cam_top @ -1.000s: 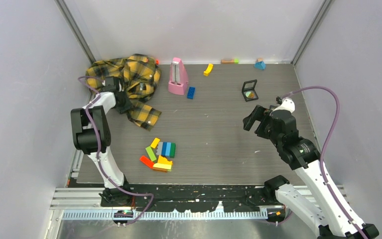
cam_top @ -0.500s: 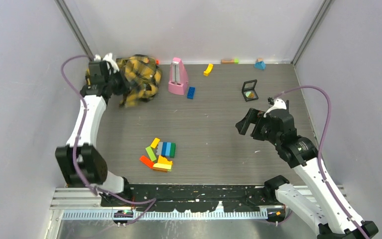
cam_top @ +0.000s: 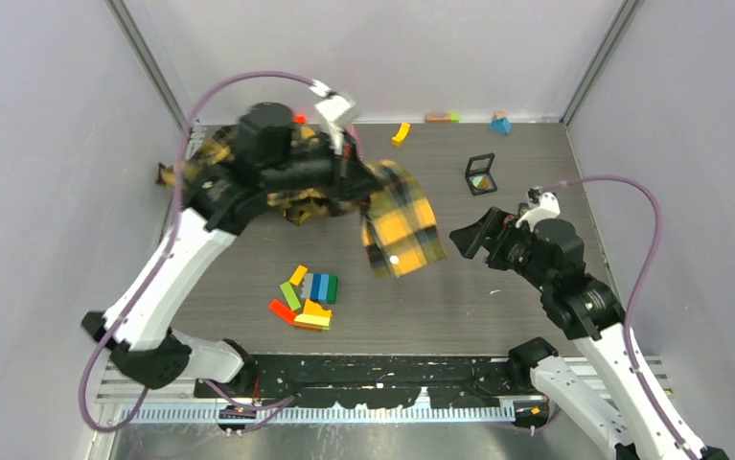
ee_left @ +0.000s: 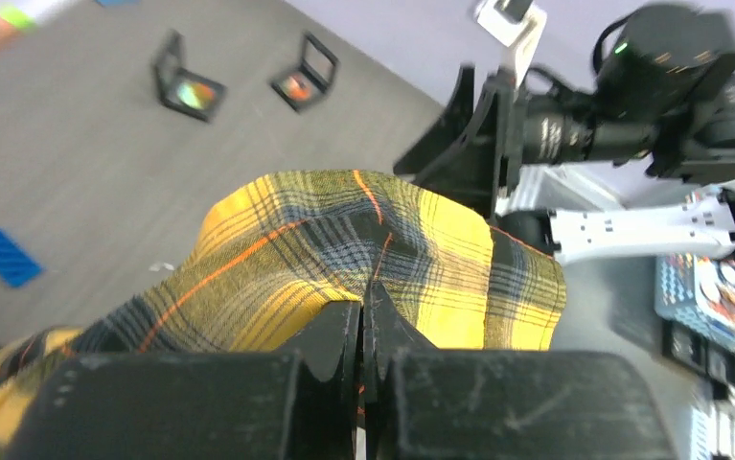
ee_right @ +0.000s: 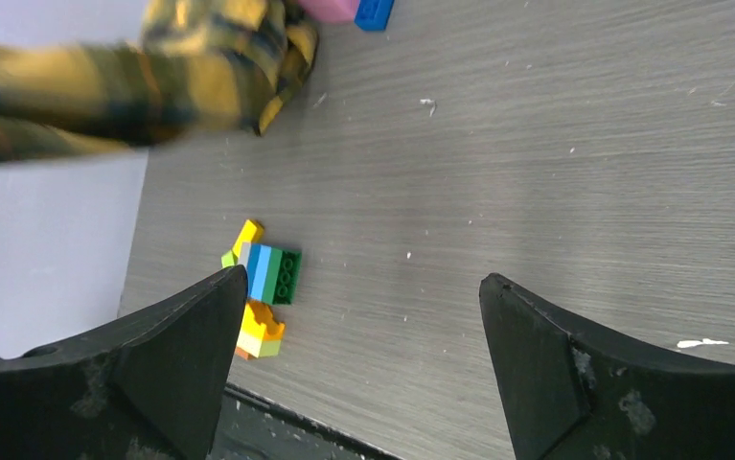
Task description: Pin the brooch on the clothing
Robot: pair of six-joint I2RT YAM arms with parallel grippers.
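Entry: clothing (cam_top: 401,225), plaid shirt, raised off the bench (cam_top: 421,316) at centre-left, one panel hanging free.
Left end effector (ee_left: 363,309): pressed together, pinching a fold of the shirt.
Right end effector (ee_right: 363,278): spread wide, holding nothing.
Brooch (cam_top: 480,181): far right, in its open black case (cam_top: 470,165), well apart from the shirt.
Step in hand, by your likely reading: positioning the shirt.
Next: lay it flat, then have the right arm fetch the brooch.

1. The shirt (cam_top: 400,225) hangs over the desk (cam_top: 497,316) centre, barring the left-to-right way.
2. A brick pile (cam_top: 308,299) sits near-left of it.
3. A black case (cam_top: 481,173) stands far right.
4. Bare desk lies between the pile and the right claw (cam_top: 467,238).
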